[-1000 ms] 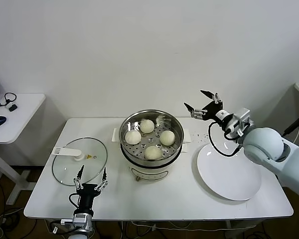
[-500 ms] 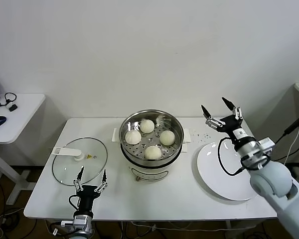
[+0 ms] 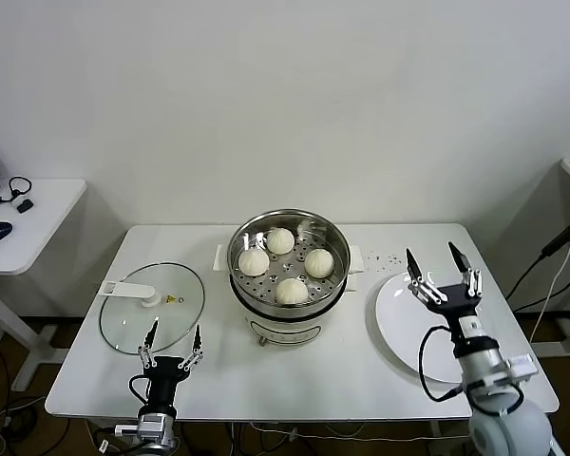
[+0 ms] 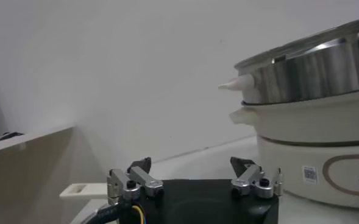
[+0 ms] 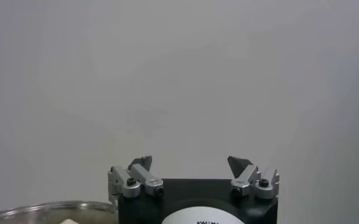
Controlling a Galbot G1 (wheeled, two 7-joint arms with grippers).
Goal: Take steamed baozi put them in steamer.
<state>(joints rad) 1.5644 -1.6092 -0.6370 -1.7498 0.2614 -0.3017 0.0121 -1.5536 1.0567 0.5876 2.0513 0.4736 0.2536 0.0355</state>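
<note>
Several cream-white baozi [image 3: 292,290] lie on the perforated tray inside the shiny steel steamer [image 3: 243,237] at the table's middle. The steamer's side also shows in the left wrist view [image 4: 313,73], and a strip of its rim shows in the right wrist view [image 5: 45,210]. My right gripper [image 3: 440,267] is open and empty above the white plate [image 3: 427,340], right of the steamer. My left gripper [image 3: 171,336] is open and empty at the table's front left, beside the glass lid. Both grippers show open in their wrist views: the left [image 4: 192,167] and the right [image 5: 191,164].
A flat glass lid [image 3: 171,318] with a white handle lies left of the steamer. The white plate at the right holds nothing. A side table [image 3: 28,214] with a mouse stands off to the left. A wall rises behind the table.
My right arm has swung back from beside the steamer, down and toward the table's front right, over the plate. The left arm, the baozi and the steamer have not moved.
</note>
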